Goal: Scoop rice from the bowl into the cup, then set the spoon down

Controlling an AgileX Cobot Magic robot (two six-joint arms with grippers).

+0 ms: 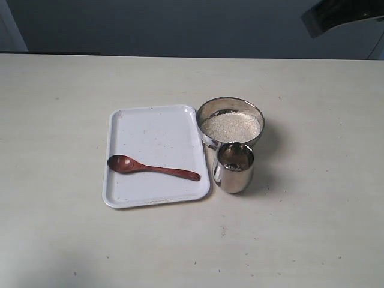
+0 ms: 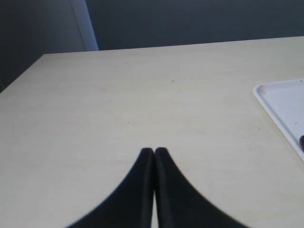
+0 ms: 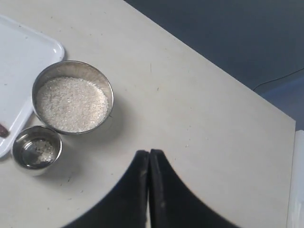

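Observation:
The dark wooden spoon (image 1: 151, 168) lies on the white tray (image 1: 150, 126), its oval bowl toward the tray's left side. To the right of the tray stands the steel bowl (image 1: 257, 111) heaped with white rice (image 1: 231, 126). The steel cup (image 1: 233, 169) stands just in front of the bowl, touching or nearly touching it, with a little rice (image 3: 42, 150) at its bottom. My right gripper (image 3: 149, 153) is shut and empty, high above the table to the right of the bowl (image 3: 99, 76) and cup (image 3: 19, 159). My left gripper (image 2: 154, 150) is shut and empty, left of the tray (image 2: 280, 102).
A dark part of the right arm (image 1: 342, 15) shows at the top right of the exterior view. The pale table (image 1: 72, 240) stretches bare to the left, right and front of the tray. Its far edge (image 3: 213, 66) meets a dark floor.

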